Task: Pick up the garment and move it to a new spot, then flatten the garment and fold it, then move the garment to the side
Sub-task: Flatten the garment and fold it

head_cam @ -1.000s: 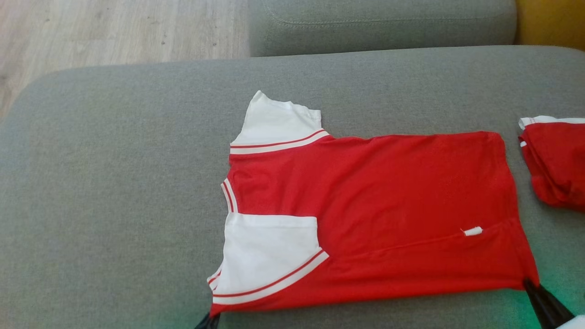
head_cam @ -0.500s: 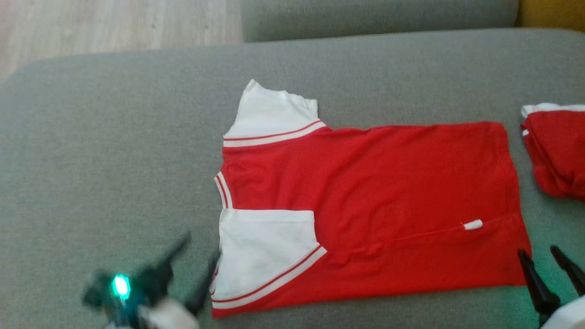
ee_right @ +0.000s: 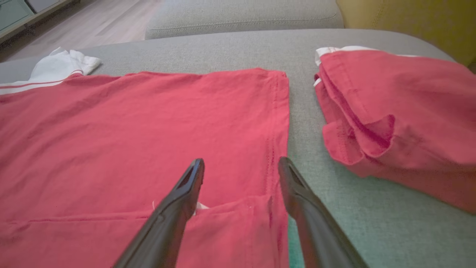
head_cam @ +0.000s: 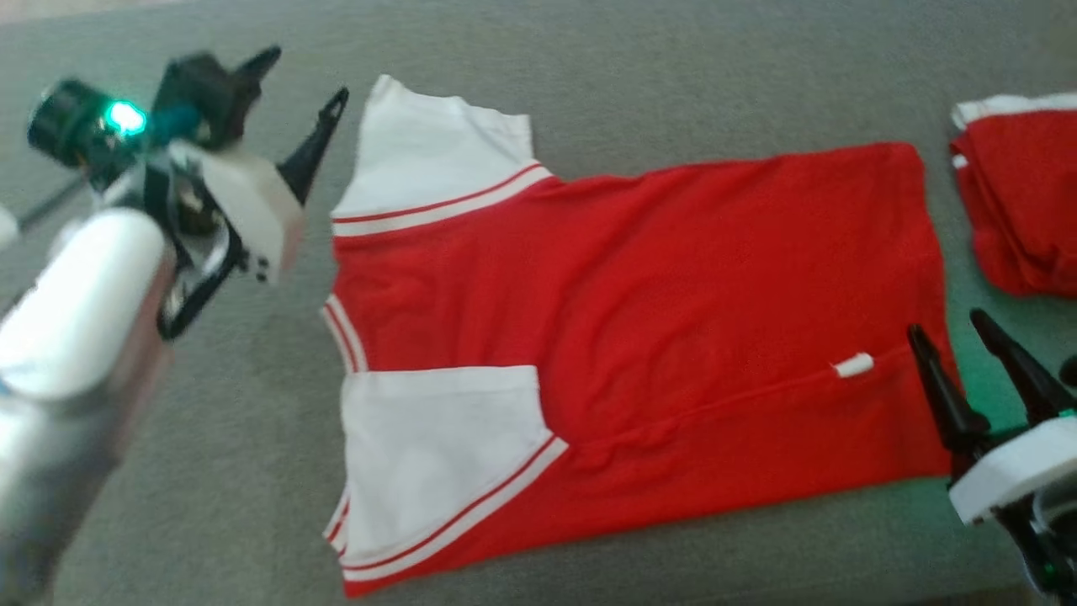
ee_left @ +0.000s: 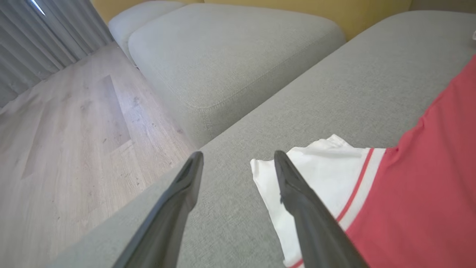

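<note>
Red cloth makes up most of the shirt [head_cam: 673, 278], which is laid flat across the grey sofa seat [head_cam: 210, 471], collar end toward the robot's left and hem toward its right. Its white far sleeve [head_cam: 429, 160] is spread out, its white near sleeve [head_cam: 437, 446] is folded in over the red body, and a crease is seen running from that fold toward a small white label [head_cam: 853, 365]. The left gripper [head_cam: 305, 74] is held over the seat just beside the corner of the far sleeve; its jaws are spread apart with nothing between them, and in the left wrist view one finger is seen crossing the sleeve's edge. The right gripper [head_cam: 944, 324] is placed at the hem near the label, jaws likewise parted and empty, with one finger over the red cloth and the other over the bare seat. Contact between these fingers and the cloth cannot be judged, as the head view is blurred. A second red garment [head_cam: 1018, 202], folded into a heap, is set on the seat just beyond the hem, apart from the shirt. A wooden floor [ee_left: 74, 130] is seen past the seat's far edge
</note>
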